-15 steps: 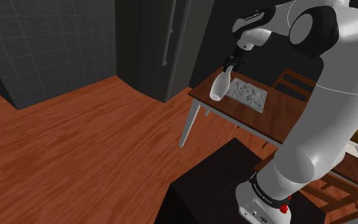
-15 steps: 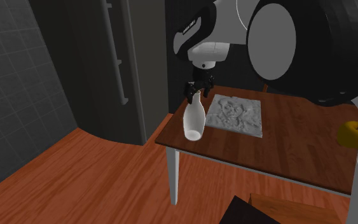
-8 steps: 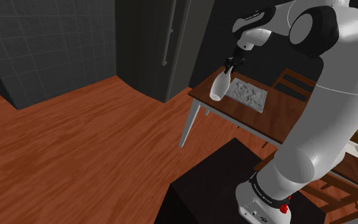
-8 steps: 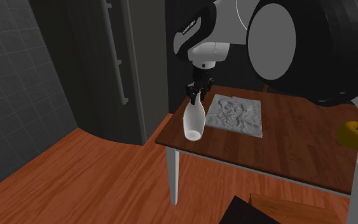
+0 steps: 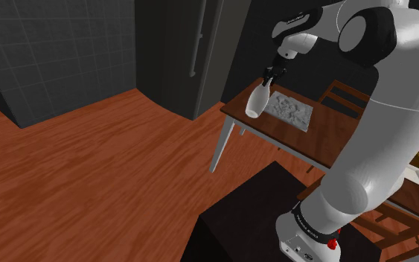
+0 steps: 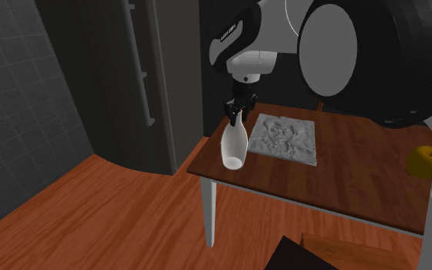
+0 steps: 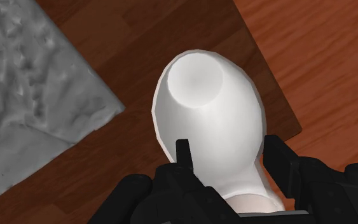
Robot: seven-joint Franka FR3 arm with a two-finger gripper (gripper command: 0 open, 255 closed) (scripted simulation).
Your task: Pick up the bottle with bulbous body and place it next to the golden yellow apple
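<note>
While the claw point(image 6: 235, 113) sits clamped on the slim neck of the white bottle point(image 6: 235, 146), pinching in from both sides, the bottle stands upright near the corner of the tabletop point(image 6: 344, 184), just beside the grey crinkled mat point(image 6: 285, 139). Has its base cleared the wood? I can't tell. Down the wrist view, the bulbous body swells out below the black fingers point(image 7: 184, 159). My read: smooth, rigid, probably slippery, and bottom-heavy, so it will want to swing under a neck hold. The neck looks like the only part narrow enough for these jaws. Hold it just above the shoulder, so the flare stops it sliding through. The golden yellow apple point(image 6: 422, 161) waits well apart, over toward the second exterior view's right.
</note>
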